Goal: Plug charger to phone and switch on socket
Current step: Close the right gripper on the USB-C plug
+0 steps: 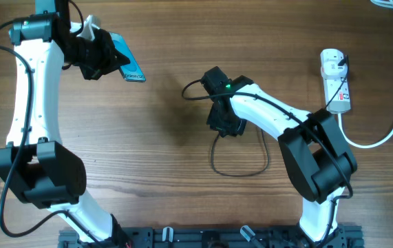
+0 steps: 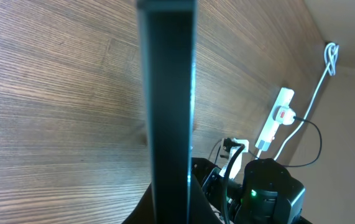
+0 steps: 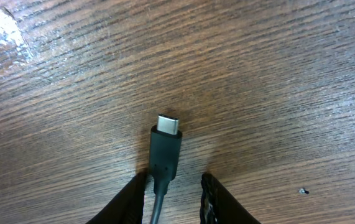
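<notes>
Right claw [image 3: 174, 183] parted, USB-C charger plug [image 3: 165, 152] lying btwn its fingers on the worktop [image 3: 276, 74]. Light, stiff tip (cable behind looks floppy), so pinch the moulded body. Left claw [image 1: 103, 55] clamps the phone [image 1: 129, 63].

Cam layout: one fixed top-down view, two wrist views.
Overhead looks straight down on the table [image 1: 155, 138] from far off, taking in both arm bases, the right arm [image 1: 272, 114] and the socket [image 1: 335, 81] at far right. The left wrist cam looks obliquely across the tabletop toward that same socket [image 2: 275, 115] and right arm [image 2: 267, 193]; the phone [image 2: 168, 112], edge-on, blocks mid-frame. The right wrist cam is very close, facing down at the wood, with the charger [image 3: 165, 149] tip between its own fingers [image 3: 130, 202].
</notes>
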{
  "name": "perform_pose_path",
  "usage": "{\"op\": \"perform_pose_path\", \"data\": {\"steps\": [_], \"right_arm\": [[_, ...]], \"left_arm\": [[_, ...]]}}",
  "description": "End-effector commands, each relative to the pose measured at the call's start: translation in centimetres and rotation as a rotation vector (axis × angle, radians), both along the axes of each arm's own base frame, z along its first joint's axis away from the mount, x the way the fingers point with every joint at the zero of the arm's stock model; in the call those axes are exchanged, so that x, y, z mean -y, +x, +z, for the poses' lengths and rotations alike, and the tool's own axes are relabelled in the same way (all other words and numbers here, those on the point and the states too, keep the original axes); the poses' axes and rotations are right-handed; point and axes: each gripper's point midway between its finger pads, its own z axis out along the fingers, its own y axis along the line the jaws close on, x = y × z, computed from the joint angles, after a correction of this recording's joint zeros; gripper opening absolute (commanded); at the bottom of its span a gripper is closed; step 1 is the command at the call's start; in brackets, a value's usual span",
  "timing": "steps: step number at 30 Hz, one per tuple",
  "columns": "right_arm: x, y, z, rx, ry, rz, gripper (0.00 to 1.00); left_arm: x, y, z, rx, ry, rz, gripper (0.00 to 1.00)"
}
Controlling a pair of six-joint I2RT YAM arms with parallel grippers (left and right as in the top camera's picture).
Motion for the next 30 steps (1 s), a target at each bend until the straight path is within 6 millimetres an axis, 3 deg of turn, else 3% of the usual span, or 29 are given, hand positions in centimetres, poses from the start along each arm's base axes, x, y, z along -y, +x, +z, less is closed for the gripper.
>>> {"op": "perform_pose_path", "data": {"steps": [1, 8, 17, 30], "right_arm": [[0.02, -1.52, -1.81, -0.080, -0.008, -0.013, 0.30], [-0.25, -1.57, -1.79, -0.085, 0.007, -0.014, 0.30], [-0.39, -1.23, -1.82, -0.071, 0.012, -0.015, 0.17], [-0.51, -1.29, -1.81, -0.075, 0.019, -0.022, 0.14]], "left_arm": [[0.25, 0.15, 0.55, 0.017, -0.008, -0.002, 0.04], [0.25, 0.16, 0.55, 0.017, -0.008, -0.002, 0.04], [0.25, 0.16, 0.55, 0.018, -0.008, -0.002, 0.04], [0.25, 0.15, 0.55, 0.017, -0.008, -0.002, 0.04]]}}
